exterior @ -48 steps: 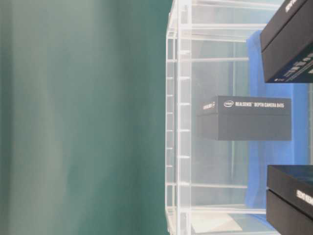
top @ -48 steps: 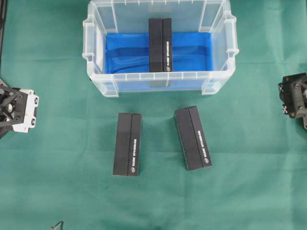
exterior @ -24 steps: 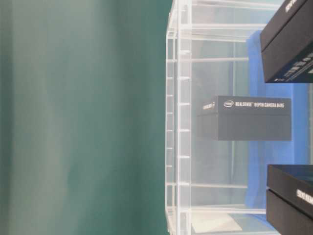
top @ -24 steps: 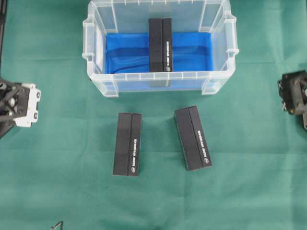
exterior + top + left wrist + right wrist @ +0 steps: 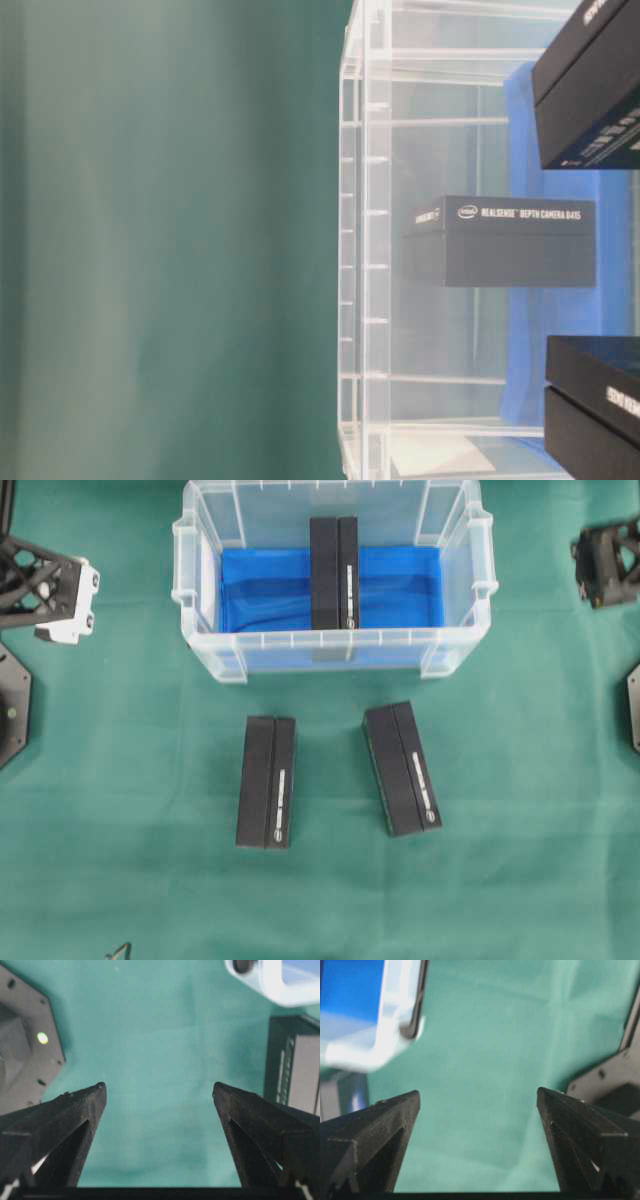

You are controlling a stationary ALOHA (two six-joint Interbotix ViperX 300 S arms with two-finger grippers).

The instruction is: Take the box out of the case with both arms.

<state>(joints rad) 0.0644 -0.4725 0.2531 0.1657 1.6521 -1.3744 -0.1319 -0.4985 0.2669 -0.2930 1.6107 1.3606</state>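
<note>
The left gripper [image 5: 159, 1091] is spread wide with nothing between its jaws, and so is the right gripper [image 5: 478, 1096]. Both only have green cloth [image 5: 120, 810] under them.

A second ago both arms sat lower down at the sides of the overhead view, near 9 o'clock and 3 o'clock. Now the left one [image 5: 45, 585] has swung up to about 10 o'clock and the right one [image 5: 608, 562] to about 2 o'clock. That puts them level with the case [image 5: 330, 650], one on each side, but still well apart from it.

The box [image 5: 333, 572] has not moved. It stands in the middle of the case on the blue sheet [image 5: 260, 590], up near 12 o'clock. Two other boxes [image 5: 266, 781] lie on the cloth nearer 6 o'clock, outside the case.

So the lifting has not begun. I think the arms are lining up to come in over the rim from both sides and squeeze the box between them.
</note>
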